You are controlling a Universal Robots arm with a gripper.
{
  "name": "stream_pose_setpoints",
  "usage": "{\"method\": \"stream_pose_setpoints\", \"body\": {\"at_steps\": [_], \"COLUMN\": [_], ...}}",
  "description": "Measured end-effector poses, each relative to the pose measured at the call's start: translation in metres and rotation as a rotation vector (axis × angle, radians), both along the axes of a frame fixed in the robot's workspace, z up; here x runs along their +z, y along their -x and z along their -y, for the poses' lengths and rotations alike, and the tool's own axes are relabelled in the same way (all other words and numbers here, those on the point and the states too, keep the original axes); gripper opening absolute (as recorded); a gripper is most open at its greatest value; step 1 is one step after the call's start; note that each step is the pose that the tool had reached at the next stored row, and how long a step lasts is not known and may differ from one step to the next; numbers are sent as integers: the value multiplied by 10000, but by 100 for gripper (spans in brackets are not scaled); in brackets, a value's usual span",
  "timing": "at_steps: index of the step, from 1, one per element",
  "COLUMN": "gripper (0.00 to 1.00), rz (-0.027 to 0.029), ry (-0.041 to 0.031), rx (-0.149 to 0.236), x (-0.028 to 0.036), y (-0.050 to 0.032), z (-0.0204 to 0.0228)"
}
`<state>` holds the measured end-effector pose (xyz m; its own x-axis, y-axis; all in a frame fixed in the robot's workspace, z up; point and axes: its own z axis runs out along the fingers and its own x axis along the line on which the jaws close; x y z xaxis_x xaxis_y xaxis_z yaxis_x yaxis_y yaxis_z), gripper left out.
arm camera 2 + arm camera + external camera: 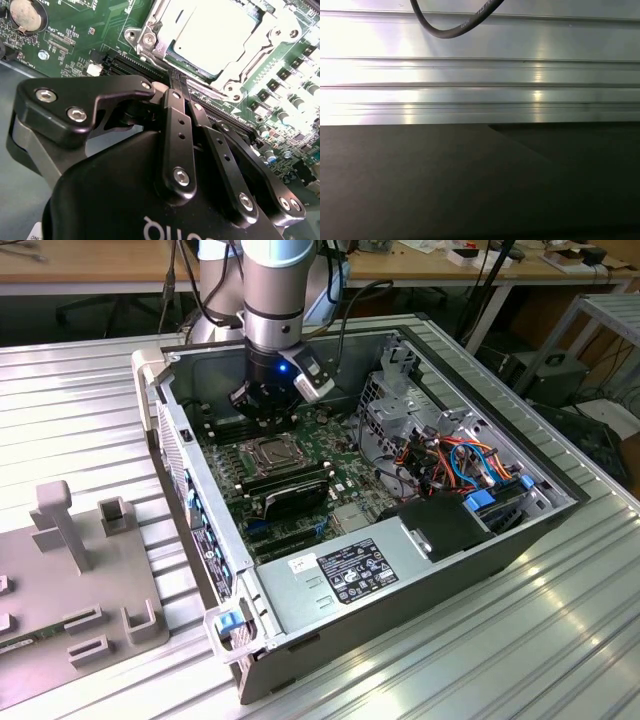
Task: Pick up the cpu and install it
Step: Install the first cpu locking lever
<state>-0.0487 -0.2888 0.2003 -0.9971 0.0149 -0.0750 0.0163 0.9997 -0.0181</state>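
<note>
My gripper [262, 425] hangs from the arm inside the open computer case [180, 455], just behind the square metal-framed socket [270, 452] on the green motherboard. In the second wrist view the two black fingers [172, 117] are pressed together with nothing visible between them, and the gripper [182, 94] is shut over a black slot beside the socket. The cpu [215, 35], a flat square with a bright silvery face, lies inside the socket frame [150, 37], a short way beyond the fingertips and apart from them.
Long black memory sticks [285, 483] stand in front of the socket. A power supply [350, 565] fills the near end of the case, and a drive cage with coloured cables [455, 455] sits at the exterior view's right. A grey fixture [85, 540] lies outside at the left. A black cable [445, 27] crosses the ribbed aluminium table [480, 75].
</note>
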Motion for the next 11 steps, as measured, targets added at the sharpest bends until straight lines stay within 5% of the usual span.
{"method": "stream_pose_setpoints", "body": {"at_steps": [11], "gripper": [11], "rz": [1], "ry": [-2], "rx": [0], "x": [-1], "y": [-89], "z": [0]}}
